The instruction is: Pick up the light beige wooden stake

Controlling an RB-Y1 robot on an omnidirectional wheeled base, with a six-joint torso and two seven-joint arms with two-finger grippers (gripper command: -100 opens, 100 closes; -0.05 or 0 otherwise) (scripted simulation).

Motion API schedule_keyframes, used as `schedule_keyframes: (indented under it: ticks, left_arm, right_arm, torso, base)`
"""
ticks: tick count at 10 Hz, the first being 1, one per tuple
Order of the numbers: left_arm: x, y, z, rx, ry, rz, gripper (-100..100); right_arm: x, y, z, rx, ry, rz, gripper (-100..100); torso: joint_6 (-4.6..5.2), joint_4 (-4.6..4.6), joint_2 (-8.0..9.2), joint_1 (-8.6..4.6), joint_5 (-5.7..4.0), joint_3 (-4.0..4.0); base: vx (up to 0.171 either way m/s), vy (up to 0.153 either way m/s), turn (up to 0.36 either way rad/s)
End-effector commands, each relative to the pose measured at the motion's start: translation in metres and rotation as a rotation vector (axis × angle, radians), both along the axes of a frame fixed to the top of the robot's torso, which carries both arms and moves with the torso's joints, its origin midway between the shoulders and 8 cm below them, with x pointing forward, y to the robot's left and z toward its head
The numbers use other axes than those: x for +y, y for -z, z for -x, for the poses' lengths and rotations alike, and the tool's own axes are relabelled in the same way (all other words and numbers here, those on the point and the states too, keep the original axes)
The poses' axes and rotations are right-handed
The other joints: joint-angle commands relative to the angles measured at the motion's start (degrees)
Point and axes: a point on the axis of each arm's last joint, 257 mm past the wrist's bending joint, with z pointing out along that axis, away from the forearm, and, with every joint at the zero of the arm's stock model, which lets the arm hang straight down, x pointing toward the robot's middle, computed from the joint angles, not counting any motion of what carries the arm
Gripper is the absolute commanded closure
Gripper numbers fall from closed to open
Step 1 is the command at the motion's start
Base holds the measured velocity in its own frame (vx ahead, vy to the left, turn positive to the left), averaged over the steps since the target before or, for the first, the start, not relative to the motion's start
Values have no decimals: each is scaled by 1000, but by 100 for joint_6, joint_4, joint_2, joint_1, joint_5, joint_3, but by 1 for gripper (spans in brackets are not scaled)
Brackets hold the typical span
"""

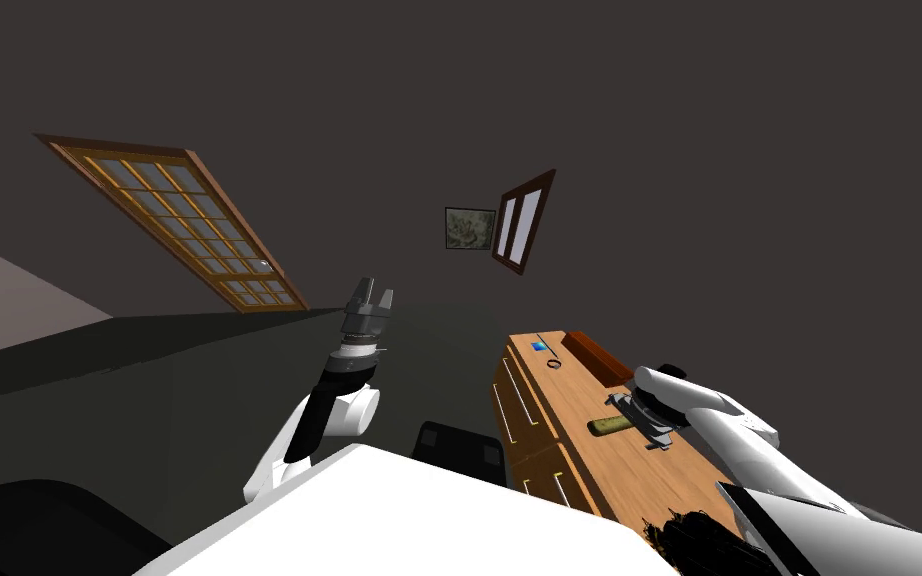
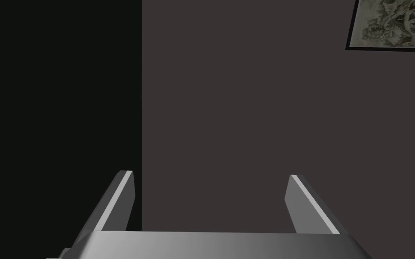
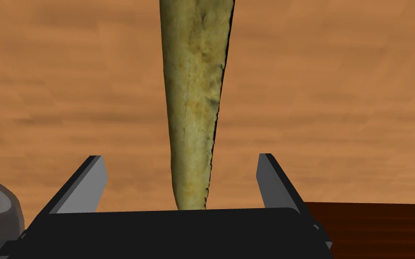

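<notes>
Right gripper low over dresser top, at my 2 o'clock. Fingers wide, one on each side of stake, gap on both sides, no contact. Stake lies flat on the wood, thin end toward the gripper body, thick end at 12 o'clock from it. Left gripper raised at my 11 o'clock, fingers wide, holding nothing.

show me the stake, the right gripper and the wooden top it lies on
stake [image 3: 196, 103], right wrist view, middle of its shaft
right gripper [image 3: 180, 156], right wrist view, midway between its open fingertips
wooden top [image 1: 629, 478], head view, bare wood near the stake
</notes>
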Motion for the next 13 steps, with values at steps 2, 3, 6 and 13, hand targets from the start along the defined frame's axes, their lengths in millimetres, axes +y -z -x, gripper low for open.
schedule_keyframes:
  ticks: [2,3,6,13]
  left_arm:
    - [0,0,0,0,0,0,0]
    - [0,0,0,0,0,0,0]
    - [0,0,0,0,0,0,0]
    - [0,0,0,0,0,0,0]
  right_arm:
    - [10,11,18,35,34,-63,-100]
    - [14,14,21,41,41,-78,-100]
    - [14,13,21,41,41,-80,0]
    - [-9,27,57,42,-39,-84,-100]
  torso:
    - [0,0,-1,-1,0,-1]
    - [1,0,-1,0,0,-1]
    - [2,2,9,9,2,5]
    - [3,-7,-30,29,6,-18]
  base:
    - [34,-39,79]
    - [26,-33,54]
    - [8,-13,7]
    - [116,52,-125]
